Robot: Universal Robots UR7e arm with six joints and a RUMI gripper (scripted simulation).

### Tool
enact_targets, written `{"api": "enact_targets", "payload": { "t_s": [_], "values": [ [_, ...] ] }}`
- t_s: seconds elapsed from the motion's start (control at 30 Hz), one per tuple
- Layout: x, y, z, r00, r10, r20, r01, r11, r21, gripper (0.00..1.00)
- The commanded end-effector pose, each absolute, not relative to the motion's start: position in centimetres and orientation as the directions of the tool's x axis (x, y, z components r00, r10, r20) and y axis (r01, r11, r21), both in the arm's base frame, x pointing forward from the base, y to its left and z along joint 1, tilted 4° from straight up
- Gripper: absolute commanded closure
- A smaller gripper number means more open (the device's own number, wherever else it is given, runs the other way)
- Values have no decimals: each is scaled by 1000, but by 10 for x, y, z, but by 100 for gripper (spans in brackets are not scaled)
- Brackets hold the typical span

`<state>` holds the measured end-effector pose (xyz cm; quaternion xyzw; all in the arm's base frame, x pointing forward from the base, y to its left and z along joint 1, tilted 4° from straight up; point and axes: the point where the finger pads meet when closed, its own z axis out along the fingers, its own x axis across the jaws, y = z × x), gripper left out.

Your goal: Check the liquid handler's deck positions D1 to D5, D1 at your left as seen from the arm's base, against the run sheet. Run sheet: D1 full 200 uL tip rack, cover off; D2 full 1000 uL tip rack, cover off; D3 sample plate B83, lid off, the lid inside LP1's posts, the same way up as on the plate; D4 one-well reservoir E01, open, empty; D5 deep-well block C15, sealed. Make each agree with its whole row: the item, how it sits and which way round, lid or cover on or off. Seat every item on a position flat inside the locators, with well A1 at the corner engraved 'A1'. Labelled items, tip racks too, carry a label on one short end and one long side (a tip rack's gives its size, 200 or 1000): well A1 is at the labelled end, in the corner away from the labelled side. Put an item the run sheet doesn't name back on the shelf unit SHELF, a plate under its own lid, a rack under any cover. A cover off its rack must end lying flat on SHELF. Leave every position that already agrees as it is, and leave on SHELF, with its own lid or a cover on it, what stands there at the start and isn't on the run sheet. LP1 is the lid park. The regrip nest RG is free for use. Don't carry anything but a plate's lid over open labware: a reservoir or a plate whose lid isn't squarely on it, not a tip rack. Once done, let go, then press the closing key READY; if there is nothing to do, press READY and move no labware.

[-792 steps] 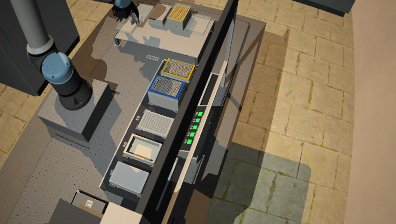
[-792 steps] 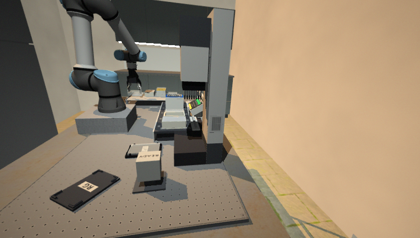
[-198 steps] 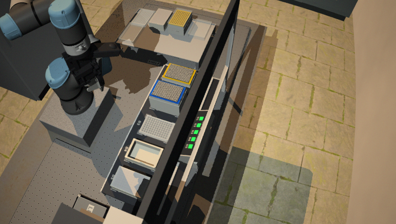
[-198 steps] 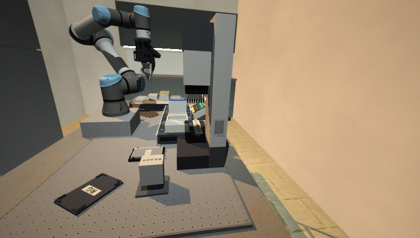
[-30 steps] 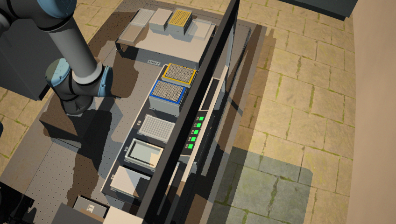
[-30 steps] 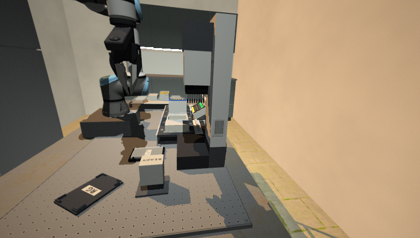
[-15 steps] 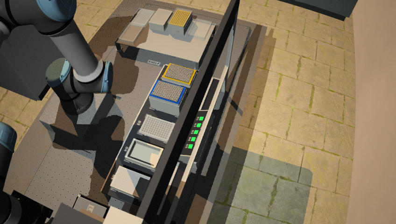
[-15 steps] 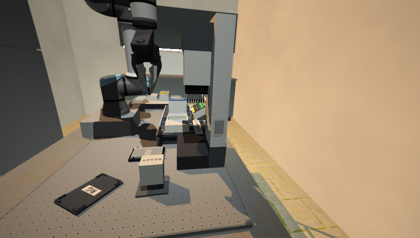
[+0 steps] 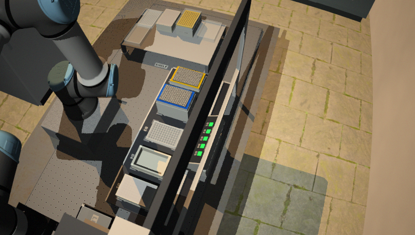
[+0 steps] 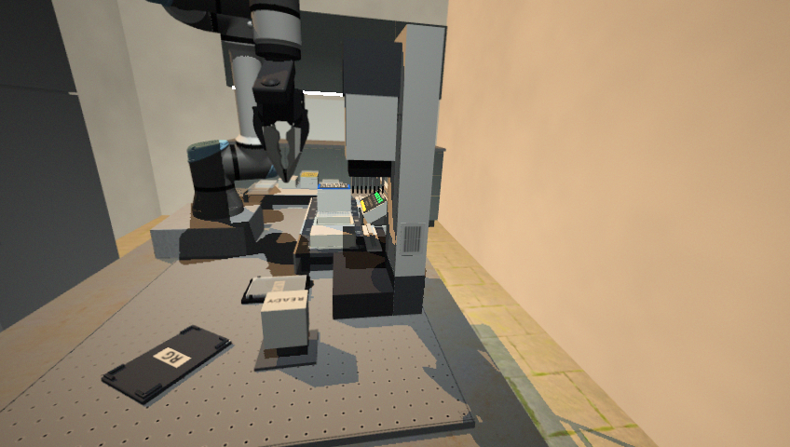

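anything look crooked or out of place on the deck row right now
Nothing stands out. The yellow-framed rack, blue-framed rack, sample plate, open reservoir and sealed block all sit square in line, none tilted. All five status lights show green. The gripper is shut, holding nothing.

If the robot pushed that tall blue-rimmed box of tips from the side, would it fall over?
Probably not easily. The blue-rimmed tip rack looks boxy and wider than it is tall, so it would more likely slide than tip. It seems a stiff plastic block, not floppy. Its top is uncovered, so a hard knock might jostle the tips. The fingers are shut and hold nothing.
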<state>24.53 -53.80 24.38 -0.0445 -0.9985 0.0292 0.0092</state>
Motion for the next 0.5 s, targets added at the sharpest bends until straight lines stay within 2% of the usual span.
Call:
{"api": "enact_targets", "payload": {
  "t_s": [0.0, 0.47],
  "values": [
    [245, -539, 237, -996, 89, 15, 88, 994, -61, 100],
    [245, -540, 217, -996, 89, 15, 88, 994, -61, 100]
  ]
}}
